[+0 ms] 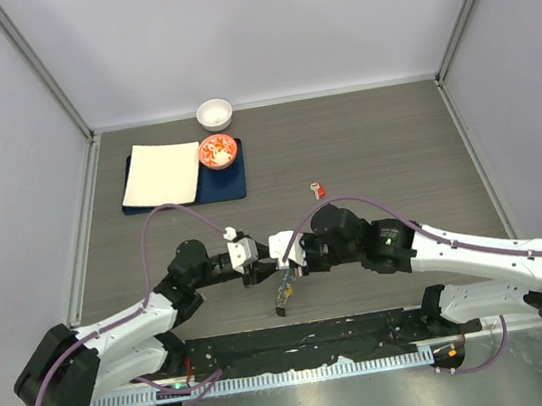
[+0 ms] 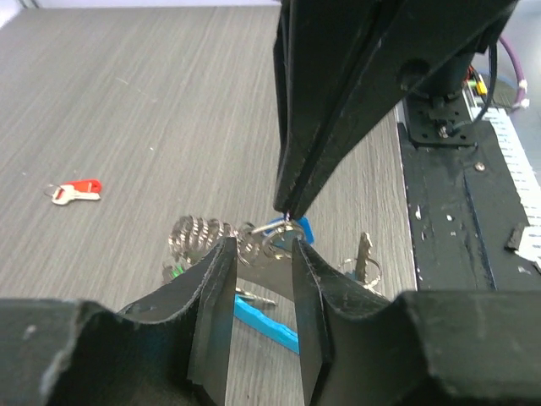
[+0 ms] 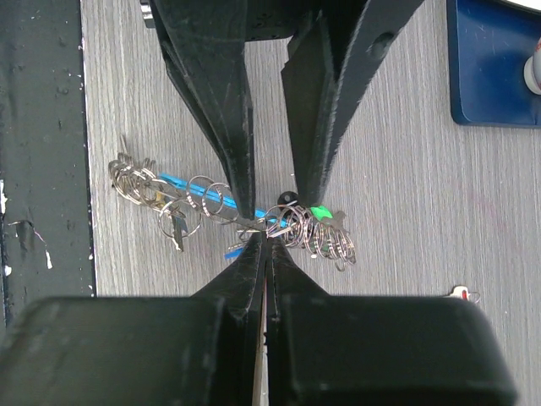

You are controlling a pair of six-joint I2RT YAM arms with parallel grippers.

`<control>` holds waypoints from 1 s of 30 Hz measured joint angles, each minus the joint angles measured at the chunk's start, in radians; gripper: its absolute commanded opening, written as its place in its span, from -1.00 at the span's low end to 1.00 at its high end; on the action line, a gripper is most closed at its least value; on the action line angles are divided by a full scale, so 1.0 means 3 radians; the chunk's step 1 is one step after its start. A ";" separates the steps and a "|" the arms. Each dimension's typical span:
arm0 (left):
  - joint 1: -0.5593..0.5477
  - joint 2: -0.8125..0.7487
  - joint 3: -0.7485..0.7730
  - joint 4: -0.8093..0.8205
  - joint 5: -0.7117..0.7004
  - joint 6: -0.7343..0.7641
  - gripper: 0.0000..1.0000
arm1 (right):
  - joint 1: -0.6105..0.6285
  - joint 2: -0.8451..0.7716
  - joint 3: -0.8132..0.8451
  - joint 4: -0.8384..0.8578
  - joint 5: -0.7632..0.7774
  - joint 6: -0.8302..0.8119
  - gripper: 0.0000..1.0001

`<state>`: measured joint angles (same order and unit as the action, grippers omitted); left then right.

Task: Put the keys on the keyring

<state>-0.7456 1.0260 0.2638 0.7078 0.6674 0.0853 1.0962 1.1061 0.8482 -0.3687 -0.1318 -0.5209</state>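
Both claws meet at the keyring [image 1: 283, 294].
The left claw [image 2: 263, 249] is open near its bunch and the right claw [image 2: 290, 216] pinches its wire. The red key [image 2: 74, 192] lies well apart. A slipping pinch would drop the ring.

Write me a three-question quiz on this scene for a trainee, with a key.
1. True or false: the red key already hangs on the keyring.
2. Where are the two grippers working? A) at the red key B) together at the keyring C) apart, each on its own side
3. Fill in: the ___ gripper's fingers are pressed together with no gap.

Key
1. False. It lies loose on the table, apart from the keyring.
2. B.
3. Right. The right gripper is shut, while the left gripper has a gap between its fingers.
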 measured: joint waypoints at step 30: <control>0.0000 0.0318 0.0121 -0.0151 0.0106 0.0249 -0.24 | 0.0000 0.0000 0.0000 -0.0001 0.0003 0.0001 -0.99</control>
<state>-0.7456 1.1213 0.3000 0.6624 0.6991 0.1600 1.0962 1.1061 0.8482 -0.3691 -0.1310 -0.5205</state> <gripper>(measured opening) 0.376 0.045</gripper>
